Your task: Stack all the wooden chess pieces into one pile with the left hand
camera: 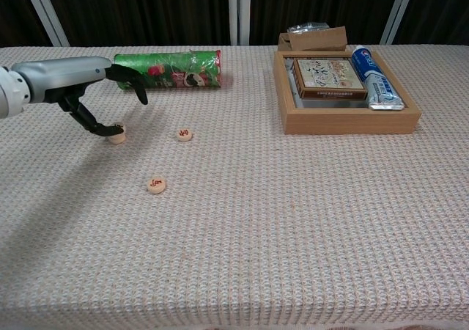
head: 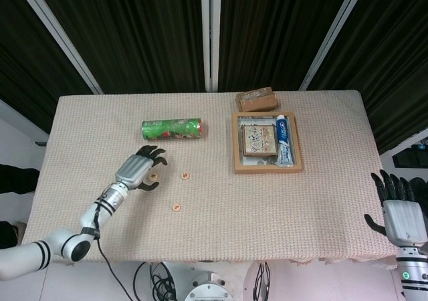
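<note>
A small stack of round wooden chess pieces (camera: 117,134) stands on the woven cloth at the left, also seen as the stack (head: 153,176) in the head view. My left hand (camera: 94,88) hovers over it with fingers spread; only the thumb tip reaches down to the stack's left side. Two single pieces lie apart: one piece (camera: 185,134) to the right of the stack, another piece (camera: 155,185) nearer the front. The head view shows them as a piece (head: 185,175) and a piece (head: 176,207). My right hand (head: 401,211) hangs off the table's right front corner, fingers apart, holding nothing.
A green chip can (camera: 167,69) lies on its side just behind my left hand. A wooden tray (camera: 350,119) at the back right holds a flat box (camera: 328,77) and a toothpaste tube (camera: 371,77). A brown carton (camera: 316,38) sits behind the tray.
</note>
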Tool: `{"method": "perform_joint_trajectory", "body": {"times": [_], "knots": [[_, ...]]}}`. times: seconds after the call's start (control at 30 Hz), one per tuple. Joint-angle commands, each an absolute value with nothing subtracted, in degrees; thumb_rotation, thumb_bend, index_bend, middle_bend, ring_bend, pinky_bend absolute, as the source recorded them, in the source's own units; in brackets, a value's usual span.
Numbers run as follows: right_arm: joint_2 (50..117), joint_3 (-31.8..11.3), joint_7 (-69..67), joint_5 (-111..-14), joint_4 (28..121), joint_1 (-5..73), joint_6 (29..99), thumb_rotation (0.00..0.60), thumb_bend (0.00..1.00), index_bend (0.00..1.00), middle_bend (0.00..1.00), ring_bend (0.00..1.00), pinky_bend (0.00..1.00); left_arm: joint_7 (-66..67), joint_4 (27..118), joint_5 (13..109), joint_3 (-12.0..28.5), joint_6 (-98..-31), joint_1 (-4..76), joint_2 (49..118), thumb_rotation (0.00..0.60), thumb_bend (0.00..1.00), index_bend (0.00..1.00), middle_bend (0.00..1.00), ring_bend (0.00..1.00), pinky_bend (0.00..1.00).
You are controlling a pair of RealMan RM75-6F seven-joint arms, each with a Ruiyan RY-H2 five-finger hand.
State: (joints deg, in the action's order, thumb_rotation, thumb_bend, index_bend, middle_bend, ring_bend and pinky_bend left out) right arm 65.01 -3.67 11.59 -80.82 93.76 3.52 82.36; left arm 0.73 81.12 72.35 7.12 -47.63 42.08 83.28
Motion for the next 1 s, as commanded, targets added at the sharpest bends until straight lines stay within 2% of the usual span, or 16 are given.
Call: {"method": "perform_joint_trajectory", "body": {"times": [0.03, 0.17, 0.3, 0.47, 0.57, 0.73, 1.0], "knots": [[65.1, -3.6, 11.5, -80.9, 93.8, 3.5, 82.4, 0.6, 0.16, 0.0, 0.0, 0.0, 0.0, 2.5, 87.4, 73.4, 6.8, -48.8, 41.8, 80.3, 0.6, 0.28, 0.29, 0.08, 0.0, 0.01], [65.1, -3.7, 11.2, -80.8, 93.6, 3.6, 82.3, 0.6, 0.16, 0.0, 0.0, 0.0, 0.0, 4.6, 93.7, 74.6, 4.7, -49.8, 40.5, 77.5, 0.6, 0.28, 0.34, 0.08, 0.0, 0.01], [65.3, -3.6, 11.1, -81.3, 93.5, 3.7, 82.4, 0.6, 0.16, 0.0, 0.0, 0.0, 0.0, 6.0, 95.3, 77.5, 1.8, -52.0, 38.7, 77.8, 0.6, 0.28, 0.35, 0.08, 0.0, 0.01], [65.4, -3.6, 11.2, -81.4, 93.5, 3.6, 82.7, 0.6, 0.16, 0.0, 0.0, 0.0, 0.0, 5.5, 89.3, 85.7, -1.6, -57.2, 36.5, 83.0, 0.6, 0.28, 0.35, 0.08, 0.0, 0.01], [65.4, -3.4, 11.4, -81.4, 93.6, 3.4, 82.9, 0.6, 0.16, 0.0, 0.0, 0.0, 0.0, 4.1, 85.9, 87.8, -2.9, -57.6, 36.2, 85.1, 0.6, 0.28, 0.35, 0.08, 0.0, 0.01], [65.3, -3.4, 11.4, -81.2, 93.7, 3.1, 83.1, 0.6, 0.16, 0.0, 0.0, 0.0, 0.0, 1.4, 84.9, 87.9, -3.5, -57.1, 35.7, 86.2, 0.6, 0.28, 0.34, 0.08, 0.0, 0.01], [65.4, -3.3, 11.6, -81.1, 93.6, 3.3, 82.7, 0.6, 0.16, 0.0, 0.0, 0.0, 0.0, -0.6, 81.7, 87.7, -2.2, -56.9, 36.1, 88.7, 0.6, 0.28, 0.34, 0.08, 0.0, 0.01]]}}
